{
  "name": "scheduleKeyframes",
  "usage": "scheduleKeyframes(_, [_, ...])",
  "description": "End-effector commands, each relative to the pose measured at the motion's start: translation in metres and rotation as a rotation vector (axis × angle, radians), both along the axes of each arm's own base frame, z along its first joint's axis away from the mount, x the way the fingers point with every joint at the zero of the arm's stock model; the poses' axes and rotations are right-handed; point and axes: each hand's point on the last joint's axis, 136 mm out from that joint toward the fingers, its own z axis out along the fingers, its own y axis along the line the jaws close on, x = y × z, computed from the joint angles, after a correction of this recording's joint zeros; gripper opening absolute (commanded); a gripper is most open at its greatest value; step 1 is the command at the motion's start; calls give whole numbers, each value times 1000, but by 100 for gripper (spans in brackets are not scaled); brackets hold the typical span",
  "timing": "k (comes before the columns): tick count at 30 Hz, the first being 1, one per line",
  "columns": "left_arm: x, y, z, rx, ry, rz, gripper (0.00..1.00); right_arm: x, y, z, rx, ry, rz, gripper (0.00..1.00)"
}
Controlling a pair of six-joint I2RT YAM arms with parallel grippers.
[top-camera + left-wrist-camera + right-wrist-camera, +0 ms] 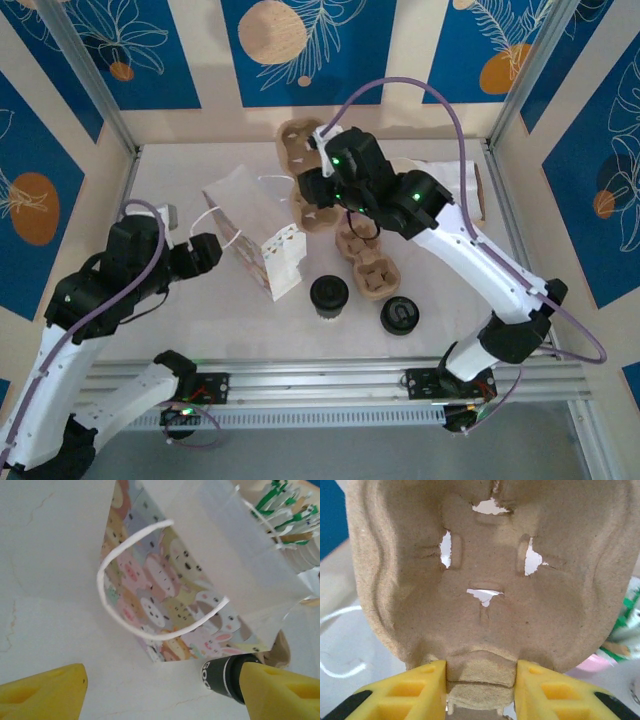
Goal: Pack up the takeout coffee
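Note:
The takeout coffee [399, 316] stands near the table's front, right of centre; from above I see mostly its round black lid. A white paper bag [250, 225] with a cartoon animal print [165, 595] stands upright left of centre, its white cord handle [107, 597] facing my left gripper. The left gripper [205, 252] [160, 695] sits just left of the bag, open, with nothing between its yellow fingers. My right gripper [318, 190] [480, 680] is shut on the edge tab of a brown cardboard cup tray [485, 570] [312, 212], held just right of the bag.
A black cup with a lid stands left of the coffee. Another cup tray [366, 262] lies in the middle. A black cylinder with white lettering [222, 677] lies by my left gripper's right finger. Metal frame posts border the table.

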Motion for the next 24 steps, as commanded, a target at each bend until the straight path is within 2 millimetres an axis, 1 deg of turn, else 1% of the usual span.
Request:
scheduleKeyframes(1, [-4, 4, -6, -6, 16, 21, 81, 5, 24, 40, 98, -112, 13, 37])
scheduleKeyframes(4, [-5, 2, -10, -21, 22, 15, 82, 1, 47, 43, 102, -123, 49, 37])
scheduleKeyframes(6, [-5, 2, -11, -21, 22, 14, 82, -1, 62, 41, 98, -133, 77, 37])
scheduleKeyframes(9, [-6, 5, -10, -12, 19, 22, 82, -2, 82, 30, 72, -128, 108, 37])
scheduleKeyframes(12, [-8, 6, -11, -12, 18, 24, 82, 1, 95, 18, 33, -120, 123, 37])
scheduleKeyframes(15, [-10, 6, -13, -16, 15, 20, 82, 6, 104, 6, -4, -116, 131, 37])
scheduleKeyframes(24, [-14, 8, -19, -20, 27, 21, 82, 23, 120, -27, -105, -92, 136, 36])
